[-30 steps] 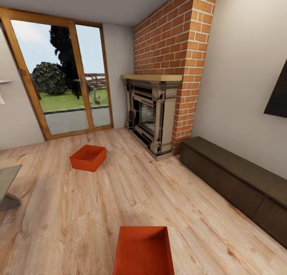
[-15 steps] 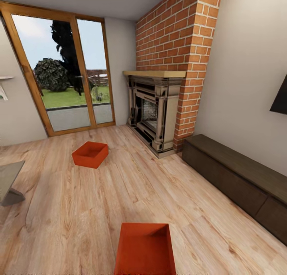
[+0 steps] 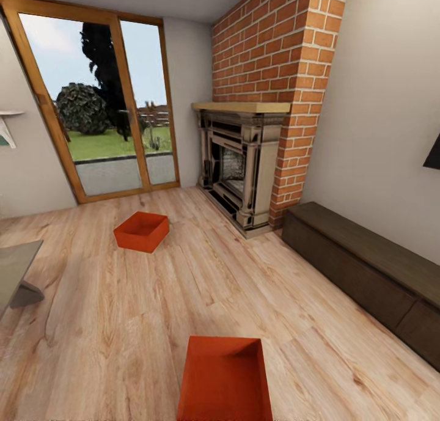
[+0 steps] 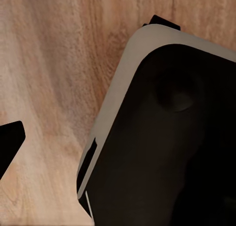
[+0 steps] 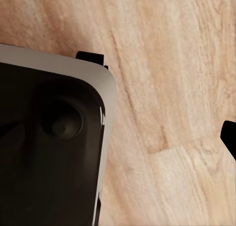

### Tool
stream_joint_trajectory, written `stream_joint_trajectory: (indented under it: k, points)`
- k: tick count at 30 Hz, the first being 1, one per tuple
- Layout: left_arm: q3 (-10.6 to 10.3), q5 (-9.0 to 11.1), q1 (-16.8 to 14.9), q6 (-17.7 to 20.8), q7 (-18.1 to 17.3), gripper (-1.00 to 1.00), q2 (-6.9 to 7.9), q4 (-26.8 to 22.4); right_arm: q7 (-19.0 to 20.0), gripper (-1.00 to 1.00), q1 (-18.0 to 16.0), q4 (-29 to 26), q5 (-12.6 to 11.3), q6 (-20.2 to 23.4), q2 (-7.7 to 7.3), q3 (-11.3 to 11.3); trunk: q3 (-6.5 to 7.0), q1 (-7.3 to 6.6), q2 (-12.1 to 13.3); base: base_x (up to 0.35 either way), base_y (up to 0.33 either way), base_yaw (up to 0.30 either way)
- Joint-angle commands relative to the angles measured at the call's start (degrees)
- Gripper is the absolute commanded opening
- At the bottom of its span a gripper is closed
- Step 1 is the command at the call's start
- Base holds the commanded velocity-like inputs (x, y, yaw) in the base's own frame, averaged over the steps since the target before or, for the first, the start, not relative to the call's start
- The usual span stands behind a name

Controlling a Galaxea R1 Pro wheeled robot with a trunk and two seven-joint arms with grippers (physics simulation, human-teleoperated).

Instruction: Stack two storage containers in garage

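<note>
I'm in the living room with its light wood plank floor [image 3: 122, 323], still approaching. The red brick fireplace [image 3: 269, 103] is my landmark: one orange-red open-top bin [image 3: 142, 231] lies left of it, the other [image 3: 224, 378] nearer me. Both grippers are open. Next: close in, lower arms.

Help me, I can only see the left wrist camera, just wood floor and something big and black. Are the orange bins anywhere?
Observer: Yes. In the head view, one storage container sits on the wood floor, close in front.
Operator: Where's the other one?
Observer: The second container lies farther off, toward the glass doors.
Operator: Is anything inside them?
Observer: Both look empty.
</note>
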Motion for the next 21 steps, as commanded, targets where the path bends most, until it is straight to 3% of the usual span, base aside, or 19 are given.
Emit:
stream_joint_trajectory:
  k: [1,11,21]
  points:
    - [0.3,0.0,0.0,0.2,0.0,1.00,-0.02,-0.1,-0.1,1.00,-0.1,0.1,-0.4,-0.3,0.04,0.5,-0.15,0.00,0.0,0.000,0.000,0.061]
    - [0.5,0.0,0.0,0.2,0.0,1.00,-0.04,0.0,-0.1,1.00,-0.1,0.1,-0.4,2.9,0.01,0.7,-1.07,0.00,0.0,0.000,0.000,0.061]
    - [0.4,0.0,0.0,0.2,0.0,1.00,-0.03,-0.1,0.6,1.00,-0.1,0.1,-0.1,3.2,-0.43,0.5,-2.00,0.00,0.0,0.000,0.000,0.061]
